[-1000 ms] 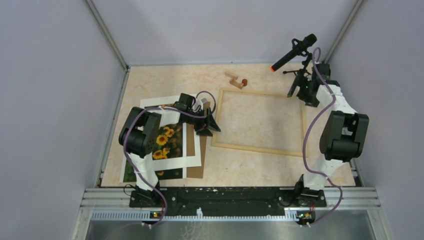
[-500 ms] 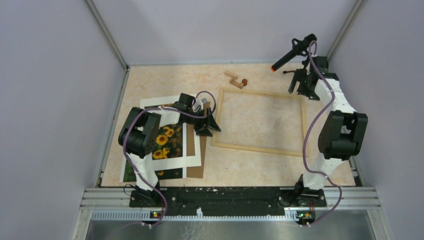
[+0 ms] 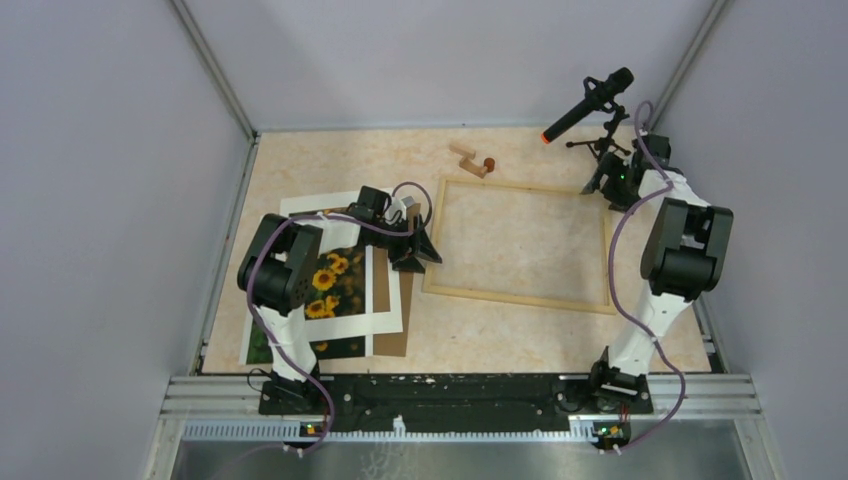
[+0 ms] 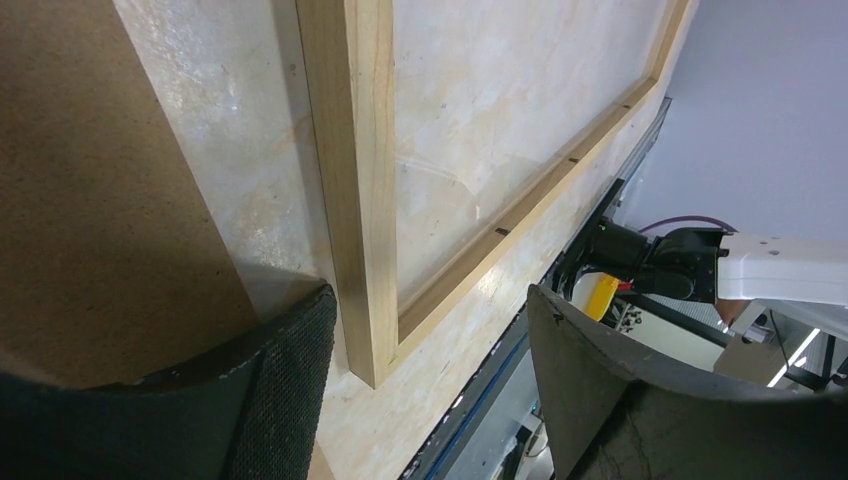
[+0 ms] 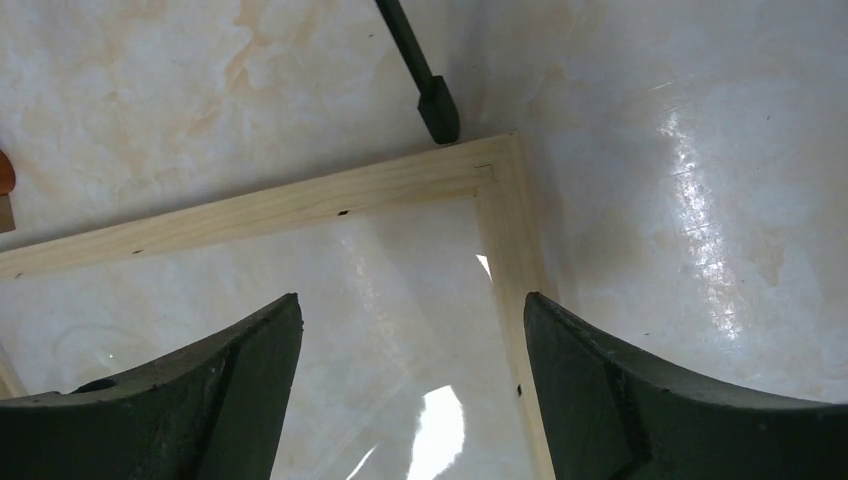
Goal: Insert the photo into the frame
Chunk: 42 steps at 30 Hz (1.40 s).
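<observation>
R gripper has shifted to frame's 2 o'clock corner; its & L gripper's jaws apart, photo not in yet.

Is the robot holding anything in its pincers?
No, nothing is held. The left pincer is open near one corner of the frame, and the right pincer is open above another corner.

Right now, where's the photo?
Top view, left side: the photo lies under the white mat, beneath the left arm, left of the frame, not in it.
</observation>
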Tool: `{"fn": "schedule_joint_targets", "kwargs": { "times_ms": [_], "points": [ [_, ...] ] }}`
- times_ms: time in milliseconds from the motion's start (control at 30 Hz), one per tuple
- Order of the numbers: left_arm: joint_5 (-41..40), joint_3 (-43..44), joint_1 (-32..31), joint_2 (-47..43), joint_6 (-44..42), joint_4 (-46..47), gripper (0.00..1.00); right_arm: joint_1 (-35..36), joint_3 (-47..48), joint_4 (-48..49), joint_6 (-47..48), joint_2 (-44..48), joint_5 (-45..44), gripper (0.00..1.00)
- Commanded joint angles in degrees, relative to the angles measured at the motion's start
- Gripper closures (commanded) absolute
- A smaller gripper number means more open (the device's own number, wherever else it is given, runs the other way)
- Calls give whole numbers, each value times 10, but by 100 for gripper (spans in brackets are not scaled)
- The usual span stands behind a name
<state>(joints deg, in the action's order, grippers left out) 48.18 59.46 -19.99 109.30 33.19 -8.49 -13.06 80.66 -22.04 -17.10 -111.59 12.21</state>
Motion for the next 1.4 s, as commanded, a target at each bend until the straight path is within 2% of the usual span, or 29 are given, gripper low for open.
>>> {"fn": "schedule_joint_targets", "kwargs": {
  "times_ms": [0,367,467,667,800,933,1000,1167,1367],
  "points": [
    [-13,13,0,14,-8,7,25,-9,24,35,-6,-10,28,20],
    [-10,17,0,23,-9,7,25,-12,-5,52,-6,-23,38,23],
    [-9,22,0,26,-7,7,26,-11,-23,61,-17,-21,64,25],
    [-3,27,-1,31,-1,13,26,-11,-74,80,-55,23,102,25],
    [-4,26,-1,26,-2,13,26,-9,-38,36,-24,44,31,24],
    [-9,23,-1,19,-4,9,26,25,25,-33,28,65,-97,18],
    [-10,19,-1,17,-4,10,26,42,43,-53,37,66,-114,15],
    [-11,13,-1,9,-5,10,25,50,22,-66,34,77,-99,14],
    [7,17,-12,29,0,11,23,79,-30,-52,20,114,-21,14]
  ]
}}
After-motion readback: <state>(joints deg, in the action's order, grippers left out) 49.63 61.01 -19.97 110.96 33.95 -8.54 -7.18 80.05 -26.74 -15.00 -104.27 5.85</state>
